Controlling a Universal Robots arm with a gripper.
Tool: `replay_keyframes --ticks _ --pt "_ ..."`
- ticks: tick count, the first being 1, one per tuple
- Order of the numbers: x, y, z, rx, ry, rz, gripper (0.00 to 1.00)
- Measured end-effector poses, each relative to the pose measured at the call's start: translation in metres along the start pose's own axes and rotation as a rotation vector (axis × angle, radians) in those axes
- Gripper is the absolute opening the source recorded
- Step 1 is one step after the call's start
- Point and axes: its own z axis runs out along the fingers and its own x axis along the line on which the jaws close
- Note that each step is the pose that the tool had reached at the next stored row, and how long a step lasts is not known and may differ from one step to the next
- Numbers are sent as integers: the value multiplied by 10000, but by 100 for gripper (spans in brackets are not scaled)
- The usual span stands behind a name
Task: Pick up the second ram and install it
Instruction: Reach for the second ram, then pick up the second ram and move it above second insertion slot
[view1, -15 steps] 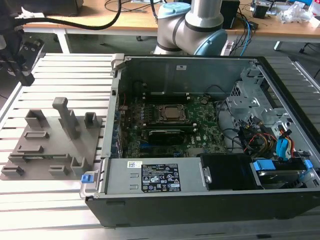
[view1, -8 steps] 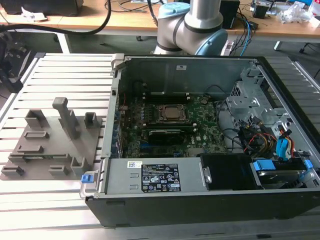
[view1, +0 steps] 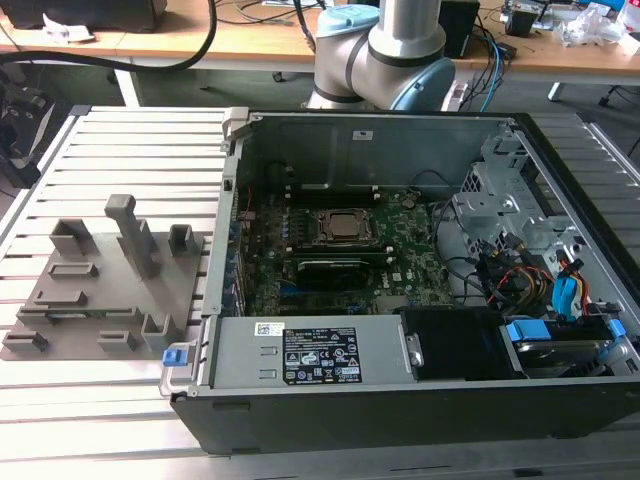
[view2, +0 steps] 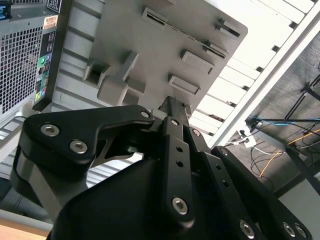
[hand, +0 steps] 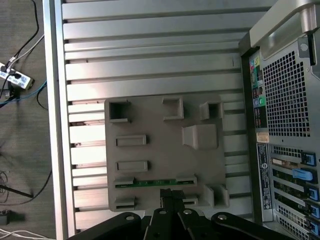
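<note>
SLOT STILL LIFE: We saw the second ram (hand: 146, 183), a thin green stick, seated in a slot of the gray fixture block (hand: 160, 150), held btwn two raised gray end clips, in the first wrist view. The gripper (hand: 171, 196) hung over the block w/ its black fingers pressed together and nothing btwn them. The tips hung well above the ram, and they weren't touching it. In the second wrist view the gripper (view2: 172, 104) read the same way: linkage folded in, tips meeting over the fixture block (view2: 165, 45). The block rested on a slatted aluminium table (hand: 150, 55), just beside the open PC case (hand: 285, 125), whose perforated rear panel faced the first wrist view. In the exterior view the fixture block (view1: 100, 290) lay at the exterior view's left of the PC case (view1: 300, 355), side panel off, w/ the green motherboard (view1: 405, 235) and its CPU socket (view1: 340, 228) exposed inside. Drive cages & loose cables (view1: 520, 270) crowded the case's end at the exterior view's right. The arm's base (view1: 380, 45) stood behind the case, w/ a wooden desk (view1: 250, 40) beyond it. Floor cables (hand: 15, 75) trailed off the table's edge in the first wrist view.
</note>
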Motion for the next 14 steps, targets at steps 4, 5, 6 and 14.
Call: replay_keyframes --ticks 4,5,6,14 --pt "0 -1 0 0 0 0 11" --pt "0 -1 0 0 0 0 11" --pt "0 -2 0 0 0 0 11" --pt "0 -2 0 -27 51 -1157 11"
